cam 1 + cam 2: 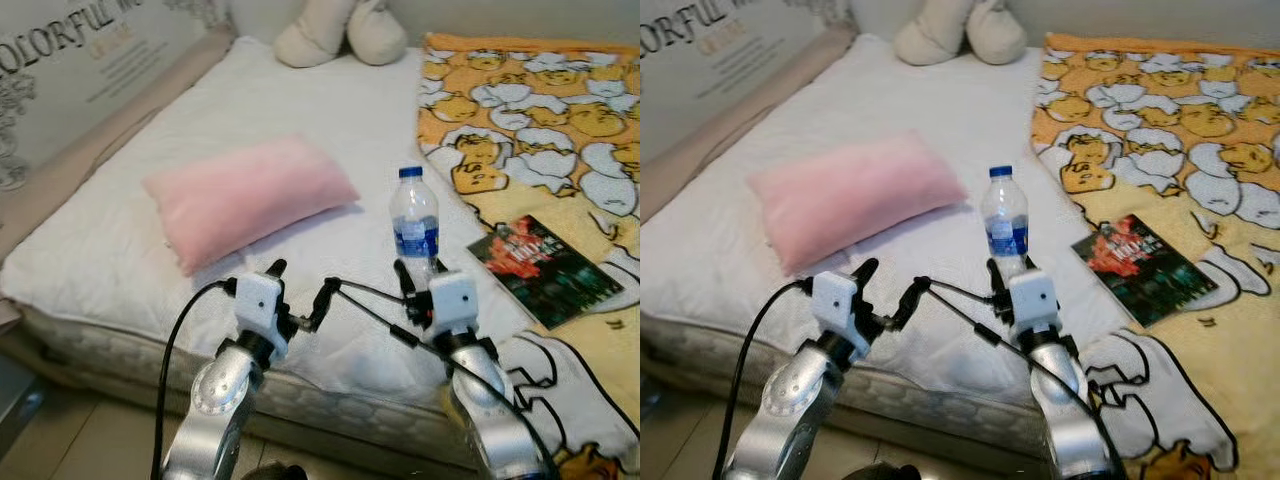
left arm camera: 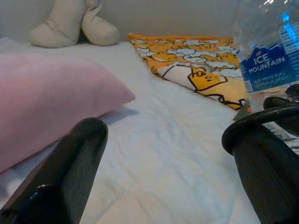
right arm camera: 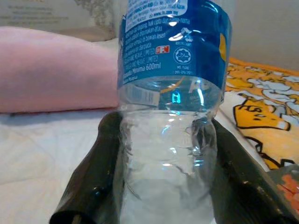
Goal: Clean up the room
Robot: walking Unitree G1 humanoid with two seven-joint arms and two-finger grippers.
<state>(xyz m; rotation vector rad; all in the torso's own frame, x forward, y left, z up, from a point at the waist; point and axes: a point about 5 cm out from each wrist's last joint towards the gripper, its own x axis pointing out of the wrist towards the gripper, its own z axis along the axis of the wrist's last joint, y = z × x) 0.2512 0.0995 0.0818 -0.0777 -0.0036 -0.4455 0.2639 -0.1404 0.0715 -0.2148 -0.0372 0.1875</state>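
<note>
A clear water bottle [image 1: 414, 215] with a blue cap and blue label is held upright above the white mattress [image 1: 110, 260], near the front edge. My right gripper [image 1: 421, 276] is at its lower part. In the right wrist view a black finger [image 3: 100, 172] presses against each side of the bottle [image 3: 170, 93]. My left gripper [image 1: 301, 288] hovers open over the mattress just left of the bottle, with nothing between its fingers [image 2: 70, 168]. A pink pillow [image 1: 250, 195] lies further left and behind it.
A yellow cartoon blanket [image 1: 530, 110] covers the bed's right side, with a dark book [image 1: 545, 265] lying on it. A beige plush toy [image 1: 340, 35] sits at the far end. A lettered panel [image 1: 70, 70] runs along the left. Floor shows below the front edge.
</note>
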